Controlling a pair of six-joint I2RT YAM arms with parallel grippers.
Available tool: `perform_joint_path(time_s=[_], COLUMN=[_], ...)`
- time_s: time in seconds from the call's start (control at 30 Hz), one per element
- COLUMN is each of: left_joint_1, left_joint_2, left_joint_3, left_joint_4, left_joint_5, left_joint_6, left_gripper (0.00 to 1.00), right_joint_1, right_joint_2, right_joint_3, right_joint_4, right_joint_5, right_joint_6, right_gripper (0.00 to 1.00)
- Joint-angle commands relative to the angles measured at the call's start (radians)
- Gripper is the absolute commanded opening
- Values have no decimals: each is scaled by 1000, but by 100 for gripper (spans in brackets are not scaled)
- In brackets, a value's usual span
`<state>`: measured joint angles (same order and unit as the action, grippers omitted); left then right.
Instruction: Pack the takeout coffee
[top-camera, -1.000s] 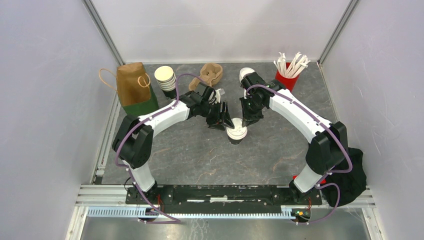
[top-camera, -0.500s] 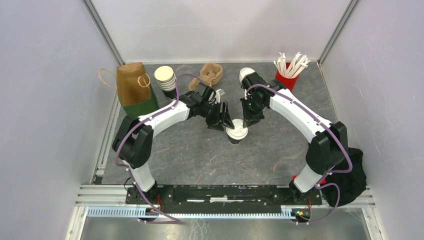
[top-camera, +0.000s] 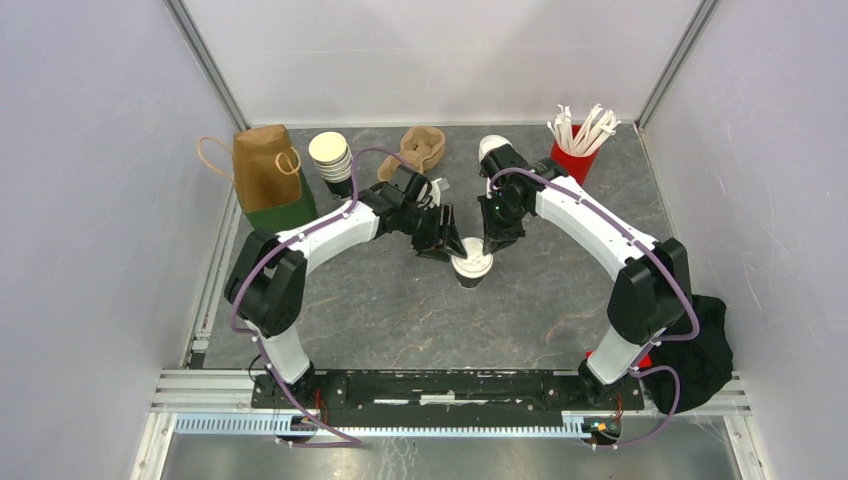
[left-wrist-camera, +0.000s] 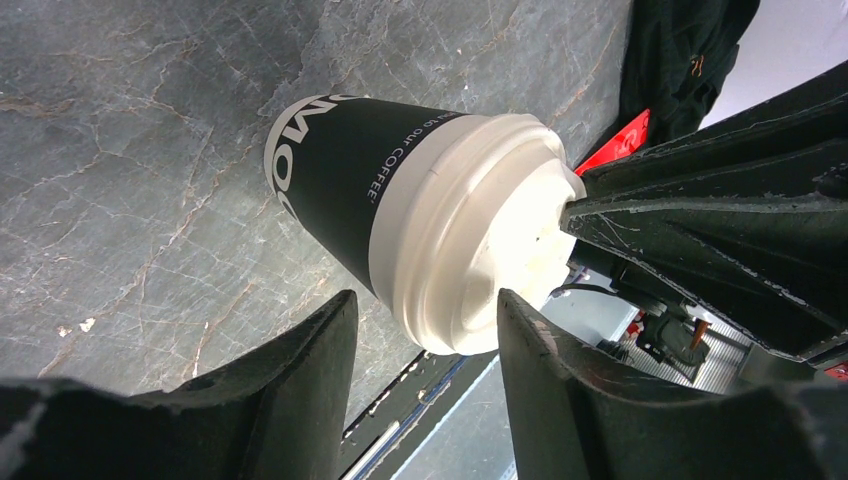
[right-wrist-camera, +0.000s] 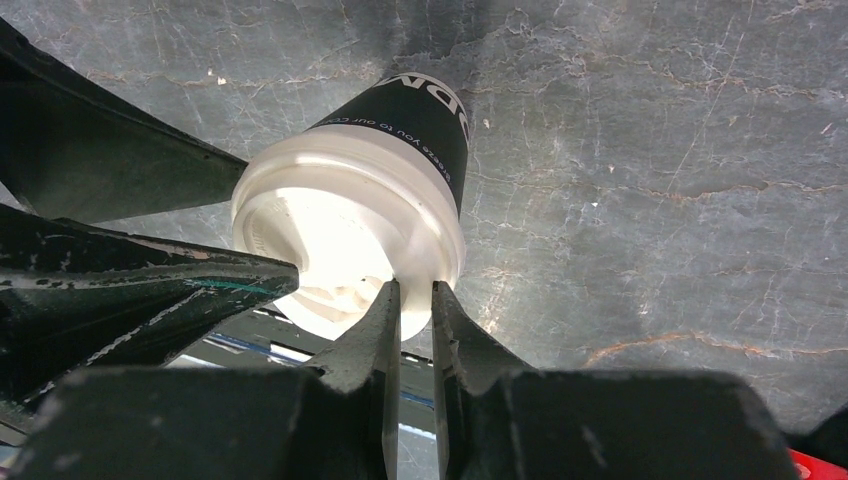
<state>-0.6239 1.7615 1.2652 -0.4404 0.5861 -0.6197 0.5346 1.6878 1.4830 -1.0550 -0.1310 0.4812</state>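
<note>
The takeout coffee, a black paper cup with a white lid, stands on the grey table between both grippers. In the left wrist view the takeout coffee leans away, its lid just past my left gripper. That gripper is open, one finger on each side of the lid's edge without touching it. My right gripper is almost shut, its two tips pinching the lid's rim on the takeout coffee. From above, the left gripper is at the cup's left and the right gripper at its upper right.
A brown paper bag stands at the back left beside a stack of lidless cups. A cardboard carrier, a stack of white lids and a red cup of stirrers line the back. Black cloth lies at the right.
The left jaws have narrowed slightly around the lid. The cup has barely shifted, and the right gripper stays pinched on the rim.
</note>
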Motion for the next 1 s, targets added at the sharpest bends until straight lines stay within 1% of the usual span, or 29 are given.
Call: perform_joint_path(time_s=[0.0,0.03,0.07,0.17,0.23,0.3,0.33,0.37,0.43,0.5,0.57,0.67,0.73,0.8,0.83,0.9,0.93,0.97], left_joint_1=[1,1,1,1,1,1,1,2,3,3,3,3,3,3,3,3,3,3], left_joint_2=[9,13,22,30,32,36,36,36,38,44,45,45,43,41,42,43,43,40], left_joint_3=[28,30,36,40,37,34,33,32,35,37,32,26,25,20,18,10,2,-9], left_joint_4=[0,-14,-29,-59,-59,-59,-60,-60,-62,-63,-59,-45,-39,-32,-31,-29,-25,-20], left_joint_5=[10,-5,-23,-64,-71,-73,-77,-79,-83,-82,-79,-70,-68,-68,-69,-76,-81,-86], left_joint_6=[37,40,48,66,67,66,66,67,67,67,65,60,58,54,53,51,50,48], left_gripper=[59,57,56,54,54,53,53,53,53,52,52,52,51,51,51,51,51,51], right_joint_1=[-4,-5,-6,-20,-46,-86,-113,-145,-194,-217,-224,-235,-243,-249,-251,-266,-280,-293], right_joint_2=[10,8,4,-24,-67,-126,-156,-182,-215,-235,-247,-258,-266,-249,-237,-206,-191,-182], right_joint_3=[35,35,32,-2,-56,-132,-178,-223,-314,-394,-451,-539,-610,-653,-667,-699,-730,-763], right_joint_4=[36,47,65,140,205,278,314,353,438,524,602,728,851,960,977,966,987,1015], right_joint_5=[0,-10,-24,-99,-154,-194,-229,-291,-412,-502,-557,-656,-715,-764,-764,-733,-747,-752], right_joint_6=[-4,-8,-16,-81,-115,-137,-142,-150,-162,-174,-170,-150,-107,-67,-66,-90,-96,-98], right_gripper=[16,17,20,42,53,61,64,66,66,66,65,62,60,59,59,53,50,49])
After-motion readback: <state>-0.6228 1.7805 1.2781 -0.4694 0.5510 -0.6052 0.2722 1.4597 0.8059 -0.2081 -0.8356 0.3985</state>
